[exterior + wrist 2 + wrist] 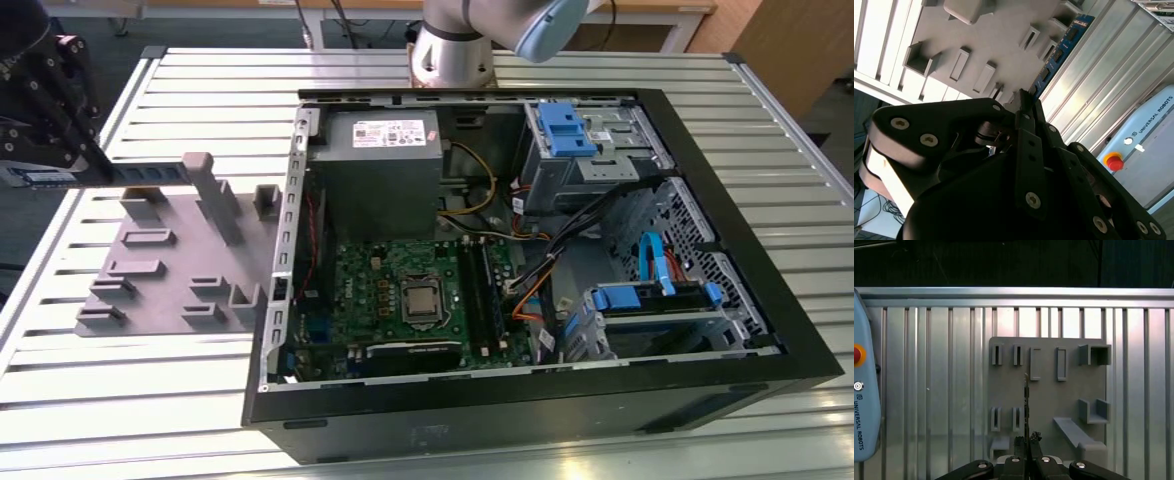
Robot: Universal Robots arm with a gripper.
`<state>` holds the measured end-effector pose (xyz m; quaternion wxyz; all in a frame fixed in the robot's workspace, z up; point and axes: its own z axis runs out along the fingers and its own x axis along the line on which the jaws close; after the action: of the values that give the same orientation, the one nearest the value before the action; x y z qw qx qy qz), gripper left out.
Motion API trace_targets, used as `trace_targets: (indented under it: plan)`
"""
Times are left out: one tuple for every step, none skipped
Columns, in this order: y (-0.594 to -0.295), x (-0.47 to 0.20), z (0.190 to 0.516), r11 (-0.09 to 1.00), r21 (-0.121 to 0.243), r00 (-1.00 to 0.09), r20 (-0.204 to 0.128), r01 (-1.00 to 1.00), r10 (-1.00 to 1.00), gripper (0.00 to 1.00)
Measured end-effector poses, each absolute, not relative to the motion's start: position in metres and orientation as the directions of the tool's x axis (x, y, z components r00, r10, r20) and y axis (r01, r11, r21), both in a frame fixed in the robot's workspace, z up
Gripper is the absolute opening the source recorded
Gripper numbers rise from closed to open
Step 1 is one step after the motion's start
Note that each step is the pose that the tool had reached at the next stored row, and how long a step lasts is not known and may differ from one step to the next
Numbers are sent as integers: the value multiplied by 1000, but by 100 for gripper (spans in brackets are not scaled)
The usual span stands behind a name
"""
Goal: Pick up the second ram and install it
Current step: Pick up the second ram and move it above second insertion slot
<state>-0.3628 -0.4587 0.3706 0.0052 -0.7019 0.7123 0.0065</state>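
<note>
Held item, second ram [1060,50]: I am clenching my pincer [1026,439] on its middle, holding it near the grey tray [1049,400], well apart from the computer case [534,400]. Picking done; installing remaining.

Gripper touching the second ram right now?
Touching. In the second wrist view the second ram runs out from between the closed fingertips of the gripper; the first wrist view shows them pinching it edge-on.

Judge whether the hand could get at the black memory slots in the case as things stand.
Probably yes: the case lies open and the slots sit uncovered, though cables run close beside. The hand holds the second ram over the tray.
</note>
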Motion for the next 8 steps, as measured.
trace_targets:
  plan:
    - [-459, -362, 371, 15, 2, -15, -17, -1000, -1000, 14]
    - [-459, -361, 371, 15, 2, -15, -17, -1000, -1000, 14]
    - [-459, -360, 371, 15, 2, -15, -17, -1000, -1000, 14]
    - [-459, -359, 371, 15, 2, -15, -17, -1000, -1000, 14]
    - [-459, -358, 371, 15, 2, -15, -17, -1000, -1000, 14]
    - [-459, -358, 371, 15, 2, -15, -17, -1000, -1000, 14]
    - [-459, -356, 371, 15, 2, -15, -17, -1000, -1000, 14]
    - [-459, -355, 371, 15, 2, -15, -17, -1000, -1000, 14]
